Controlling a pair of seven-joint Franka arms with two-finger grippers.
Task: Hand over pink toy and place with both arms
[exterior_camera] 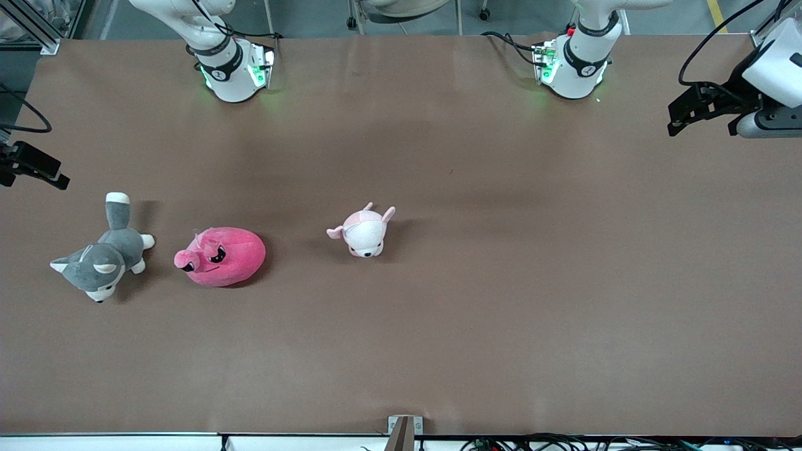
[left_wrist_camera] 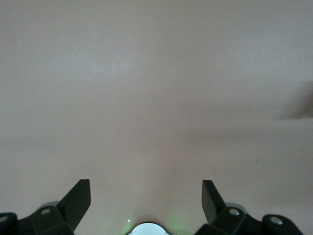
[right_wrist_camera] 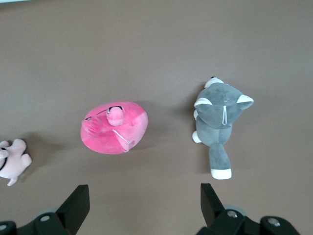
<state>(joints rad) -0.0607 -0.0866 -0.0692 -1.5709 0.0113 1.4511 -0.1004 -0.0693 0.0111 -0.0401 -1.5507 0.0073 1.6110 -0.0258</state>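
Round bright-pink plush toy [right_wrist_camera: 114, 128] lies on brown desk [exterior_camera: 501, 282] below right end effector [right_wrist_camera: 142, 205], fingers spread, holding nothing. Left end effector [left_wrist_camera: 145, 200], likewise released, waits over bare desk, well apart.

The front view looks steeply down from high across the worktop [exterior_camera: 438, 326], facing both arm bases along its top edge. The right wrist view looks straight down from well above, sharing with it the bright pink plush [right_wrist_camera: 115, 128] [exterior_camera: 220, 256], the grey husky plush [right_wrist_camera: 220, 122] [exterior_camera: 103, 254] and part of the pale pink puppy plush [right_wrist_camera: 12, 161] [exterior_camera: 363, 230]. The left wrist view (bare worktop only) also faces downward.
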